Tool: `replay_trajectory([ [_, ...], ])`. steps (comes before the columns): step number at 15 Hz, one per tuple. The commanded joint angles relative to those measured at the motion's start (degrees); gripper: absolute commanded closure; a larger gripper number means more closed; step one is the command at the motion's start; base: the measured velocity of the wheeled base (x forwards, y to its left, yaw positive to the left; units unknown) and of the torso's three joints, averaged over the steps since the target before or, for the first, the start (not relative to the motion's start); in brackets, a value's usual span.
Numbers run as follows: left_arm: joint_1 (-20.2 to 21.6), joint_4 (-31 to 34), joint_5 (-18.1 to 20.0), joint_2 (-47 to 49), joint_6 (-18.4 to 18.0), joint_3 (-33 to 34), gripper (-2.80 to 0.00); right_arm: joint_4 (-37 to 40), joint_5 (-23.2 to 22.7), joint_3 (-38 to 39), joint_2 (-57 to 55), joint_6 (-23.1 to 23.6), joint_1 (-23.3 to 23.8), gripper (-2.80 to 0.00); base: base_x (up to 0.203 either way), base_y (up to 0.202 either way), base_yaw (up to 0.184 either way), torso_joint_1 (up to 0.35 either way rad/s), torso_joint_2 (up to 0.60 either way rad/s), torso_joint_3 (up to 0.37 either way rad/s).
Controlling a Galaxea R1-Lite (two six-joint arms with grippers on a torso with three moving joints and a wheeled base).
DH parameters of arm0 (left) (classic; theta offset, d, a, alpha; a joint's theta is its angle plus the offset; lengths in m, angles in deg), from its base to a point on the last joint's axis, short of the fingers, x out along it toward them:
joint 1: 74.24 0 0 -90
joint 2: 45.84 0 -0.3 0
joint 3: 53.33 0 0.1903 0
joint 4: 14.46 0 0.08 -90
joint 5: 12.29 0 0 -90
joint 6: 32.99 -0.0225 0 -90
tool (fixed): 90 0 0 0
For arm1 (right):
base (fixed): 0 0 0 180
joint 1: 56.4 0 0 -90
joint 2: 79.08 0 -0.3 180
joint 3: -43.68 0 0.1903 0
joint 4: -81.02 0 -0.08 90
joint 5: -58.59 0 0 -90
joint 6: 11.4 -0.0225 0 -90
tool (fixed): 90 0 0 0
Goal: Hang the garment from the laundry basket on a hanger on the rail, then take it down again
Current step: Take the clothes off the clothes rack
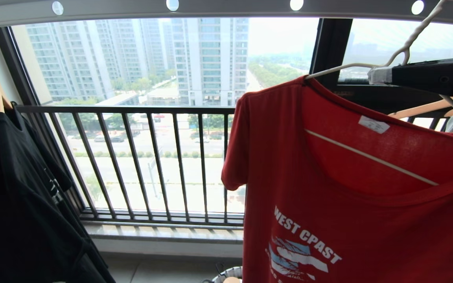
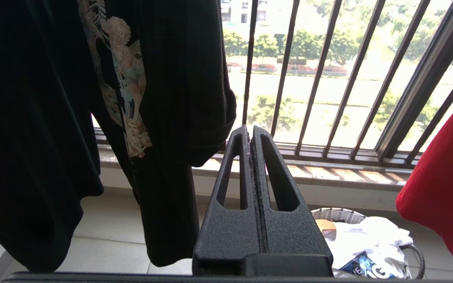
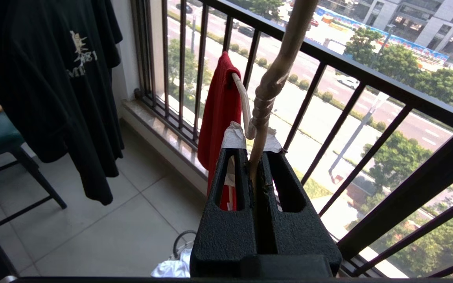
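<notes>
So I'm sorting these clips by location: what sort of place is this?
Most likely a high-rise apartment's enclosed laundry balcony: an overhead drying rail, a black shirt and a red T-shirt on hangers, and a barred window railing overlooking tower blocks and a road far below.

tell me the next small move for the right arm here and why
Probably ease the hanger down from the rail. The right gripper is shut on the hanger below its neck, the red T-shirt is already on it, and the hook's seating isn't visible.

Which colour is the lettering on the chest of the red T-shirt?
White lettering on the red T-shirt; the head view shows it best.
</notes>
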Motion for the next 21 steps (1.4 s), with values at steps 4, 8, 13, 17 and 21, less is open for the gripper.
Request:
replay_trajectory([
  [4, 0.0, 0.0, 0.0, 0.0, 0.0, 0.0, 0.0, -1.1, -17.0, 10.1, 1.4, 0.1, 0.0, 0.0, 0.0, 0.0, 0.0, 0.0, 0.0, 0.0],
  [8, 0.0, 0.0, 0.0, 0.0, 0.0, 0.0, 0.0, -9.1, -19.6, 12.6, -4.0, 0.9, 0.0, 0.0, 0.0, 0.0, 0.0, 0.0, 0.0, 0.0],
  [13, 0.0, 0.0, 0.0, 0.0, 0.0, 0.0, 0.0, -19.6, -19.6, 16.6, -10.0, 1.1, 0.2, 0.0, 0.0, 0.0, 0.0, 0.0, 0.0, 0.0],
  [17, 0.0, 0.0, 0.0, 0.0, 0.1, 0.0, 0.0, -26.3, -19.7, 16.3, -14.4, 1.1, 0.2, 0.0, 0.0, 0.0, 0.0, 0.0, 0.0, 0.0],
  [21, 0.0, 0.0, 0.0, 0.0, 0.1, 0.0, 0.0, -26.6, -20.4, 16.2, -15.3, 0.7, 0.2, 0.0, 0.0, 0.0, 0.0, 0.0, 0.0, 0.0],
])
